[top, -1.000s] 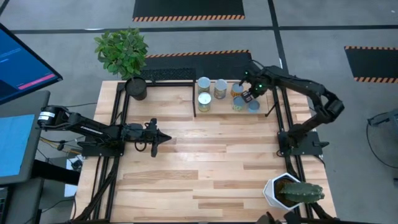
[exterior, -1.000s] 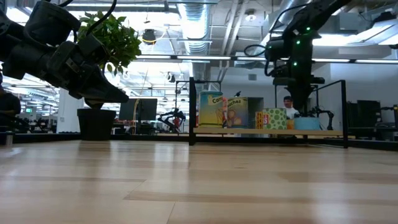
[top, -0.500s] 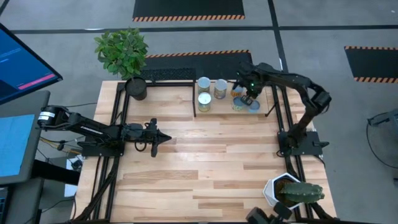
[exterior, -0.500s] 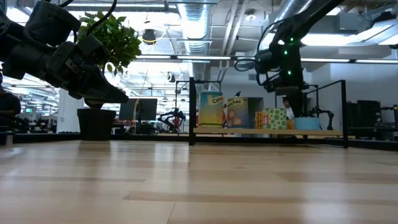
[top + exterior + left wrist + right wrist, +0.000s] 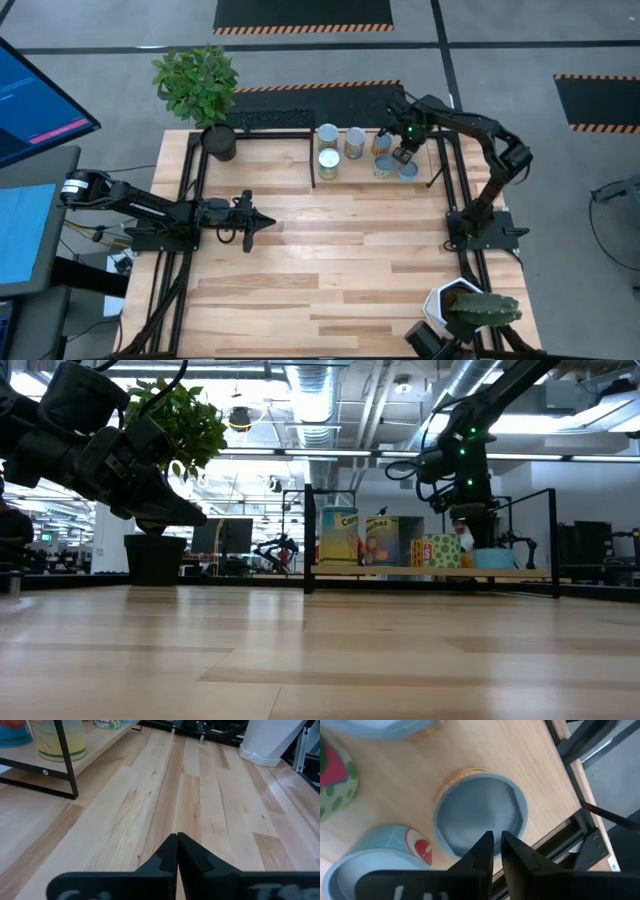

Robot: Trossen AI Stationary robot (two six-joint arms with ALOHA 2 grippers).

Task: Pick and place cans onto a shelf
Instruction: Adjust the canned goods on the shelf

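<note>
Several cans stand on the shelf [image 5: 356,170] at the table's far side: three toward its left [image 5: 328,162] and three at its right end [image 5: 384,166]. In the low view they stand in a row [image 5: 378,541] on the wooden board [image 5: 400,571]. My right gripper [image 5: 403,154] hovers over the right-end cans, pointing down, its fingers nearly together and empty. In its wrist view the gripper [image 5: 495,839] is above a pale-blue can top [image 5: 480,815]. My left gripper [image 5: 262,222] waits shut and empty above the table's left middle; it also shows in its own wrist view [image 5: 177,838].
A black plant pot [image 5: 221,141] with a leafy plant stands at the far left. A white cactus pot [image 5: 462,306] stands at the near right. A black floor mat lies behind the shelf. The bare wooden tabletop [image 5: 340,250] stretches across the middle.
My right gripper has stayed over the cans at the shelf's right end, drifting a little toward the table's left and then back. Its elbow has drawn in toward the far edge. The cans have not moved.
</note>
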